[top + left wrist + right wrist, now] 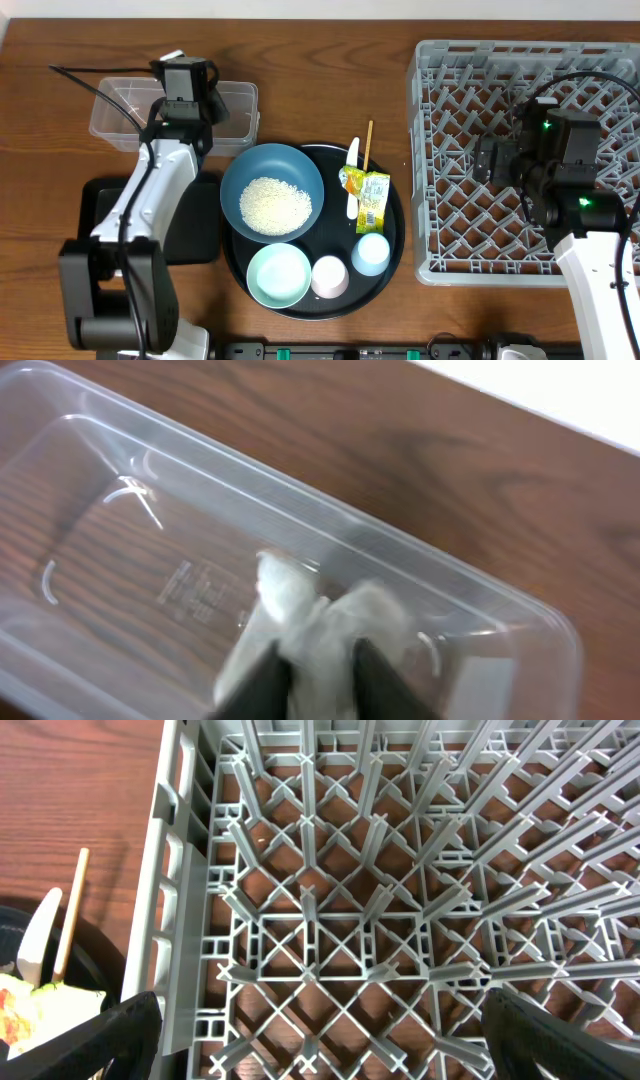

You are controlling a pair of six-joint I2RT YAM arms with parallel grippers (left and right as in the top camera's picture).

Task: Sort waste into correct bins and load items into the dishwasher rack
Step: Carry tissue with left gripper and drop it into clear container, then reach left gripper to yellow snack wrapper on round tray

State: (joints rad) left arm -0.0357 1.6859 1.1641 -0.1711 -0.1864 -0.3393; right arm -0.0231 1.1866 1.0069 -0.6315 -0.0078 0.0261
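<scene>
- Two hands, two jobs: my left hand (318, 660) hangs low over the clear rectangular plastic tub (100, 580) at the far left of the wooden bench (330, 80). Its fingers are pinched together on a pale crumpled scrap (320, 605), too blurred for me to name.
- I judge this to be the waste-sorting step, at the point of the drop. Next I need to part the fingers so the scrap falls inside the tub's walls, then lift straight out.
- My right hand (330, 1035) hovers over the large grey plastic lattice rack (300, 920), fingers spread wide with nothing between them.
- Loose white rice (275, 205) lies heaped in the wide blue bowl (238, 172) on the round black tray (398, 235). The crumpled yellow-green snack wrapper (372, 200) lies just beside that bowl, near the slim white utensil (351, 180) and the thin wooden chopstick (368, 145).
- Nothing stands in the rack yet, so most of the task looks undone.
</scene>
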